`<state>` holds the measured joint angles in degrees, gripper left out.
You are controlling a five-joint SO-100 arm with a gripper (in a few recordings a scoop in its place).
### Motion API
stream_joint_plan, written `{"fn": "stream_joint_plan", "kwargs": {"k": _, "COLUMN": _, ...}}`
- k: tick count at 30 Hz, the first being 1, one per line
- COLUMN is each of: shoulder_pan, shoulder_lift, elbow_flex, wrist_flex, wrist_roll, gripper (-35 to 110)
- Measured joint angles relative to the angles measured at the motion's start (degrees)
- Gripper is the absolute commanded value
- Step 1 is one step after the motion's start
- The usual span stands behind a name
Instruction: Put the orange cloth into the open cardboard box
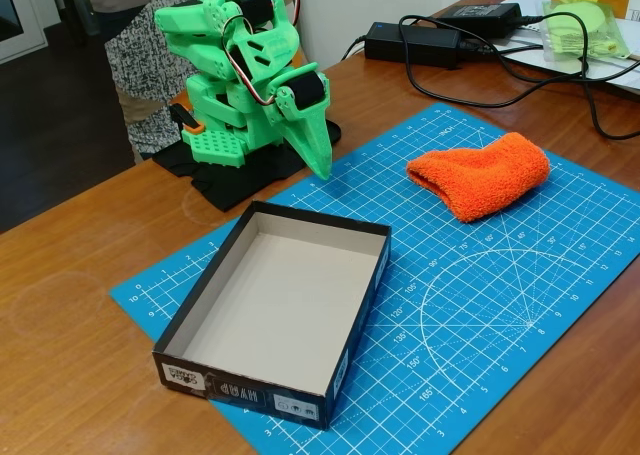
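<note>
The orange cloth [482, 178], a fluffy folded pad, lies on the blue cutting mat [470, 295] at the right. The open cardboard box [345, 363], black outside and beige inside, sits on the mat's left part with nothing in it. My green arm is folded at the back left, its gripper [320, 165] pointing down just behind the box's far wall. The jaws look closed together with nothing between them. The cloth lies well to the right of the gripper.
Black power bricks [412, 43] and cables [530, 80] lie at the back of the wooden table. A green item in a plastic bag [582, 25] rests at the back right. A person [140, 65] stands behind the arm.
</note>
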<state>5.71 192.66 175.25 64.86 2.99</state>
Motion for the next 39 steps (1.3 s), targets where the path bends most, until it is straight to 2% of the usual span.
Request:
{"fn": "stream_joint_plan", "kwargs": {"k": 34, "shoulder_pan": 0.70, "shoulder_lift": 0.00, "elbow_flex": 0.00, "wrist_flex": 0.00, "wrist_roll": 0.70, "gripper": 0}}
{"fn": "stream_joint_plan", "kwargs": {"k": 37, "shoulder_pan": -0.79, "shoulder_lift": 0.00, "elbow_flex": 0.00, "wrist_flex": 0.00, "wrist_roll": -0.79, "gripper": 15}}
{"fn": "stream_joint_plan", "kwargs": {"k": 39, "shoulder_pan": -3.69, "shoulder_lift": 0.00, "elbow_flex": 0.00, "wrist_flex": -0.97, "wrist_roll": -2.90, "gripper": 19}}
